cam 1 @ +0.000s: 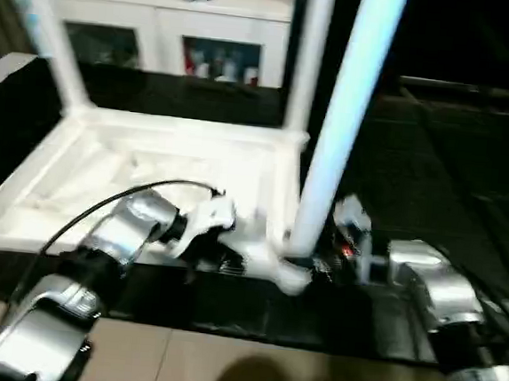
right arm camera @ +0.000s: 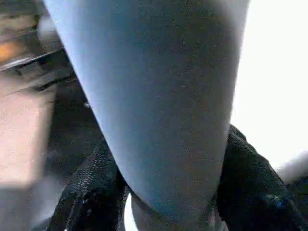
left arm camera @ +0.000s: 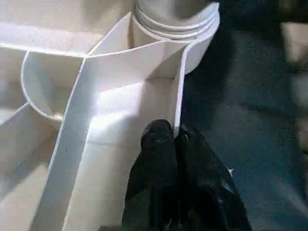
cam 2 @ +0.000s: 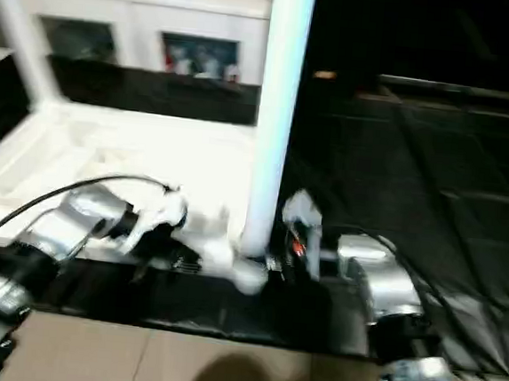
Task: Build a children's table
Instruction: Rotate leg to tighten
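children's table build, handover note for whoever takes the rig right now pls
Left gripper: jaws shut, pinching the thin side wall of the tabletop beside the near corner socket.
Right gripper: jaws around the base of the near leg, which stands upright in that socket.
Tabletop lies upside down on the black surface; two far legs, and, already stand in the back corners.
Left: confirm this leg is seated, then fit the remaining near corner and turn the table over.

The scene is looked down on from the head by both eye views, over the silver forearms, with the upturned table top (cam 1: 149, 172) and near-right leg (cam 1: 345, 118) shared. That leg's socket is caught close-up by the left wrist view, its shaft by the right.
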Robot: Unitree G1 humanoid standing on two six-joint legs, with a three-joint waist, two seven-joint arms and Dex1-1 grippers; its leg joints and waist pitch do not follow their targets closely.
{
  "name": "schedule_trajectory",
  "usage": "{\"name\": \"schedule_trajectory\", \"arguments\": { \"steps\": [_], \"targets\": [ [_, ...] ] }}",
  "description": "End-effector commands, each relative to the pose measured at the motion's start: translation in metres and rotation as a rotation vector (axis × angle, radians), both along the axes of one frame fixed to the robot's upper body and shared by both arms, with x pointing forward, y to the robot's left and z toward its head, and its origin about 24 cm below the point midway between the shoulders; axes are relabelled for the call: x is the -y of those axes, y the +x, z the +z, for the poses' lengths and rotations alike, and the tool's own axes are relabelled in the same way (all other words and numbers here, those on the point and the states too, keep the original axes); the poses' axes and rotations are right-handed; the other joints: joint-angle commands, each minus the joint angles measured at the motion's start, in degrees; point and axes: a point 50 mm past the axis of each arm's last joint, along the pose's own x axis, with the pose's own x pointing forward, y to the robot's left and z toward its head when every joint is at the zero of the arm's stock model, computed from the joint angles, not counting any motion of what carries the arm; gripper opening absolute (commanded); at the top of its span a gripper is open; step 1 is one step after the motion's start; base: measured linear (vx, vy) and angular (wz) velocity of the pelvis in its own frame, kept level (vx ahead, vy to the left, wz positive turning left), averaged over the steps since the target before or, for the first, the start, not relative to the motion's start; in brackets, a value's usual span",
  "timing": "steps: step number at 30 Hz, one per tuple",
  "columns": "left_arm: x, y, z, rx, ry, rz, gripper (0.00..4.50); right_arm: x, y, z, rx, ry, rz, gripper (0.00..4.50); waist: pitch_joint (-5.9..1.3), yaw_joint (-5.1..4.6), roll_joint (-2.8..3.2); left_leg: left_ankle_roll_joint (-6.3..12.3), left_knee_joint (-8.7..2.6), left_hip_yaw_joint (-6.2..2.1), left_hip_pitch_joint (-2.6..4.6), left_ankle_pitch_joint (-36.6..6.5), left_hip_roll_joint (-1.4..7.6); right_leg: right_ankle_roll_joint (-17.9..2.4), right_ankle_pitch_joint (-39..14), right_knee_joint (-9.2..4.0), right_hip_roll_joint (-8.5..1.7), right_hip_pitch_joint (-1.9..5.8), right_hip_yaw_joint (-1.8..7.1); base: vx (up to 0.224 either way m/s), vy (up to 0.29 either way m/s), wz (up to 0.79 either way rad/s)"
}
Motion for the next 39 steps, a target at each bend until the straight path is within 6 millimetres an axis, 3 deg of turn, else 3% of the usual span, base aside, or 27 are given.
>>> {"name": "schedule_trajectory", "arguments": {
  "steps": [1, 5, 7, 11, 13, 16, 20, 23, 25, 33, 38, 39],
  "targets": [
    [0.030, 0.009, 0.014, 0.054, -0.094, 0.031, 0.00, -0.024, -0.003, -0.020, -0.104, -0.021, -0.067, 2.17, -2.93, -0.52, -0.23, -1.65, -4.84, -3.14, 0.77, -19.38, 4.08, -2.91, -33.02, -6.67, -5.90, 1.93, 3.64, 0.000, 0.000, 0.00],
    [0.046, 0.025, 0.019, 0.099, -0.121, 0.220, 0.00, -0.044, 0.011, -0.026, -0.147, 0.016, -0.314, 2.09, -3.10, -2.34, -0.20, -1.45, -4.79, -3.21, 0.94, -19.86, 3.91, -4.48, -30.07, -6.75, -5.78, 1.80, 3.43, 0.000, 0.000, 0.00],
    [0.050, 0.030, 0.021, 0.113, -0.136, 0.292, 0.00, -0.052, 0.016, -0.026, -0.166, 0.026, -0.389, 2.09, -3.19, -2.54, -0.10, -1.41, -4.79, -3.16, 0.97, -19.54, 3.90, -5.06, -28.86, -6.66, -5.84, 1.77, 3.52, 0.000, 0.000, 0.00],
    [0.056, 0.038, 0.026, 0.141, -0.155, 0.395, 0.00, -0.069, 0.028, -0.020, -0.207, 0.068, -0.470, 2.09, -3.40, -3.30, -0.07, -0.70, -4.98, -3.14, 0.33, -17.81, 4.00, -7.22, -23.44, -5.90, -5.78, 2.25, 3.90, 0.000, 0.000, 0.00],
    [0.057, 0.038, 0.026, 0.148, -0.153, 0.394, 0.00, -0.071, 0.029, -0.019, -0.204, 0.064, -0.479, 2.09, -3.54, -3.16, -0.40, 0.09, -4.89, -2.82, 0.22, -15.62, 4.03, -8.35, -19.55, -5.53, -5.77, 2.28, 4.25, 0.000, 0.000, 0.00],
    [0.056, 0.036, 0.025, 0.149, -0.148, 0.372, 0.00, -0.070, 0.029, -0.020, -0.198, 0.054, -0.491, 2.79, -3.84, -2.94, -0.59, 1.89, -4.58, -2.32, -0.02, -11.02, 3.89, -10.59, -13.49, -4.62, -5.73, 2.47, 4.55, 0.000, 0.000, 0.00],
    [0.055, 0.035, 0.023, 0.142, -0.145, 0.368, 0.00, -0.067, 0.029, -0.021, -0.189, 0.045, -0.497, 3.12, -3.88, -2.63, -0.46, 2.86, -4.57, -2.22, -0.06, -8.82, 3.97, -10.96, -12.26, -4.46, -5.63, 2.58, 4.49, 0.000, 0.000, 0.00],
    [0.051, 0.033, 0.019, 0.146, -0.127, 0.343, 0.00, -0.056, 0.029, -0.020, -0.151, 0.062, -0.487, 3.31, -3.73, -2.66, -0.46, 2.45, -4.70, -2.22, 0.09, -10.61, 4.10, -10.57, -14.15, -4.71, -5.66, 2.52, 4.48, 0.000, 0.000, 0.00],
    [0.046, 0.032, 0.017, 0.142, -0.114, 0.319, 0.00, -0.047, 0.026, -0.020, -0.131, 0.061, -0.433, 3.66, -3.73, -2.63, -0.34, 2.46, -4.73, -2.24, 0.19, -11.07, 4.14, -10.36, -14.52, -4.79, -5.61, 2.50, 4.53, 0.000, 0.000, 0.00],
    [0.016, 0.021, 0.011, 0.120, -0.054, 0.162, 0.00, 0.001, 0.004, -0.004, -0.045, 0.060, -0.119, 4.23, -3.93, -1.42, -0.83, 5.71, -4.36, -1.98, -0.47, -7.97, 4.43, -10.73, -10.58, -3.98, -5.53, 2.89, 4.40, 0.000, 0.000, 0.00],
    [0.005, 0.012, 0.009, 0.092, -0.035, 0.055, 0.00, 0.013, -0.002, 0.002, -0.025, 0.050, -0.021, 4.43, -3.71, -0.64, -1.16, 4.33, -4.51, -1.97, -0.22, -9.01, 4.47, -9.30, -16.25, -4.60, -5.57, 2.51, 4.36, 0.000, 0.000, 0.00],
    [-0.004, 0.000, 0.007, 0.068, -0.022, -0.064, 0.00, 0.020, -0.004, 0.009, -0.006, 0.048, 0.046, 4.43, -3.83, -0.45, -0.89, 4.10, -4.51, -2.03, -0.04, -8.93, 4.68, -9.38, -15.66, -4.45, -5.59, 2.30, 4.43, 0.000, 0.000, 0.00]
  ]
}}
